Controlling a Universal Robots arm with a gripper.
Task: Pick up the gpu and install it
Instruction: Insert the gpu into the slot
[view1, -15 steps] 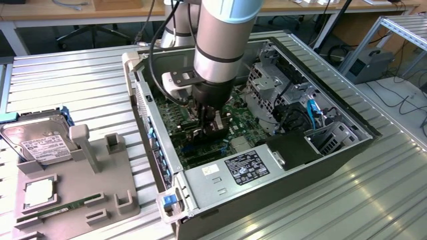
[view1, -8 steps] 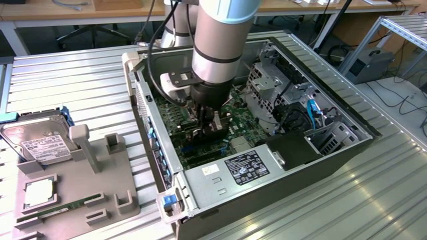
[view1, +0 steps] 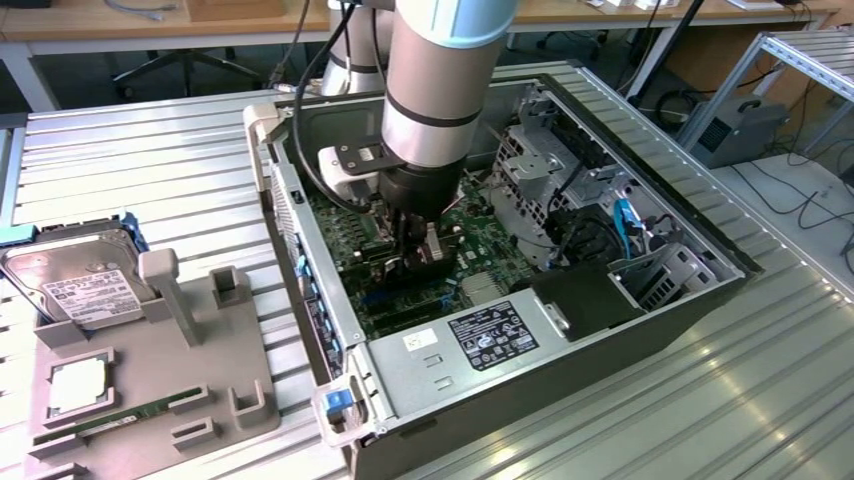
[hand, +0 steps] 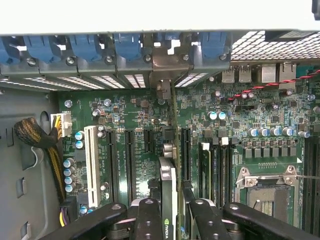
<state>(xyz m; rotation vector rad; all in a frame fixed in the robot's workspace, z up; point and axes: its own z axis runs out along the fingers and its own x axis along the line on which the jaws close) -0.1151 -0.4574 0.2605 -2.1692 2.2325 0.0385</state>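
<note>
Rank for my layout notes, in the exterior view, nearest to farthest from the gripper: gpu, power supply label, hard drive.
1. gpu, held in the gripper inside the case.
2. power supply label, at the case's near end.
3. hard drive, outside, far toward the exterior view's left.

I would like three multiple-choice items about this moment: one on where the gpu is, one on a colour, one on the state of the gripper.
1. Where is the gpu?
A. on the grey holder beside the case
B. edge-on over the motherboard inside the computer case
C. on top of the hard drive

2. What colour are the clips along the case's slot openings?
A. blue
B. red
C. yellow

3. What is the state of the gripper?
A. wide open, empty
B. shut on the gpu
C. shut on a cable

Key: 1 B, the wrist view shows the card standing between the slots; 2 A, the row of clips is blue; 3 B, the fingers press the card from both sides.
</note>
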